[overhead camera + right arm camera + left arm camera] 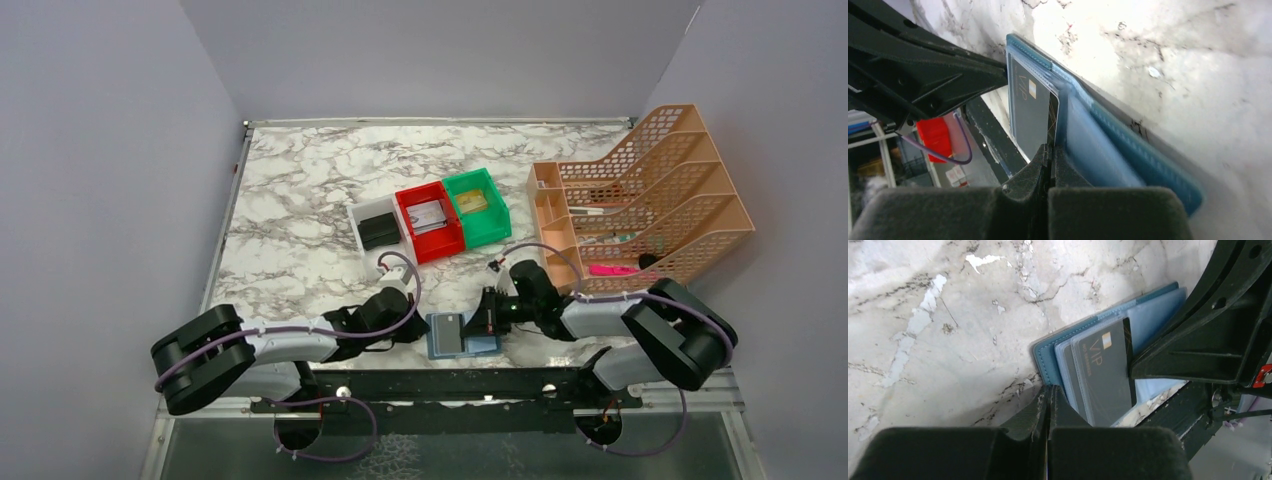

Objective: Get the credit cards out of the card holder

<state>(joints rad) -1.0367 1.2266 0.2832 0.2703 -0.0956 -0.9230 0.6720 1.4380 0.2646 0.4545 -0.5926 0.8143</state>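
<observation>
The teal-blue card holder (462, 336) lies open near the table's front edge, between both grippers. A dark credit card (1103, 375) marked VIP sticks partway out of its clear pocket. My left gripper (1049, 390) is shut, its tips pinching the near-left edge of the teal cover (1044, 360). My right gripper (1052, 150) is shut on the dark card's (1030, 110) edge, beside the light blue inner panel (1098, 145). In the top view the left gripper (418, 327) is at the holder's left side and the right gripper (483, 318) at its right.
Behind the holder stand a white box (375, 228) holding a black wallet, a red bin (432, 222) and a green bin (478, 206). An orange file rack (650, 200) fills the right side. A black rail (450, 385) runs along the near edge.
</observation>
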